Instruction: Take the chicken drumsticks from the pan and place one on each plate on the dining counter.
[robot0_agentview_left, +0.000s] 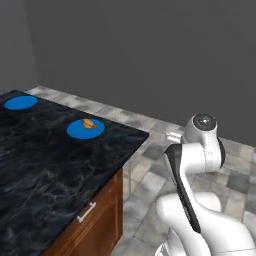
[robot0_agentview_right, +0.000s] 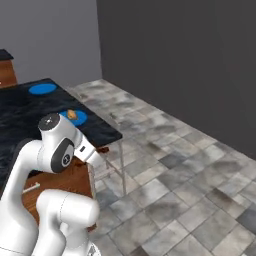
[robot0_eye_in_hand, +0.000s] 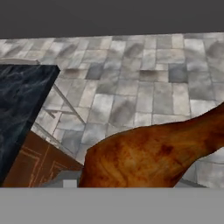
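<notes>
Pincer (robot0_eye_in_hand: 144, 186) clamps brown drumstick (robot0_eye_in_hand: 148, 153) beside counter (robot0_agentview_left: 45, 165); near plate (robot0_agentview_left: 85, 129) already holds tan drumstick (robot0_agentview_left: 89, 123), far plate (robot0_agentview_left: 21, 103) awaits.

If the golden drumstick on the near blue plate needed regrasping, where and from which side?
Likely from above, fingers across the thick meaty end of the golden drumstick. It lies flat on the near blue plate, so side approaches would hit the plate; finer shape is too small to tell.

A golden-tan drumstick (robot0_agentview_left: 89, 123) lies on the blue plate (robot0_agentview_left: 80, 131) near the dining counter's (robot0_agentview_left: 45, 170) corner, a second blue plate (robot0_agentview_left: 21, 103) sits bare further along, and a dark reddish-brown drumstick (robot0_eye_in_hand: 153, 155) looms close in the hand view.
</notes>
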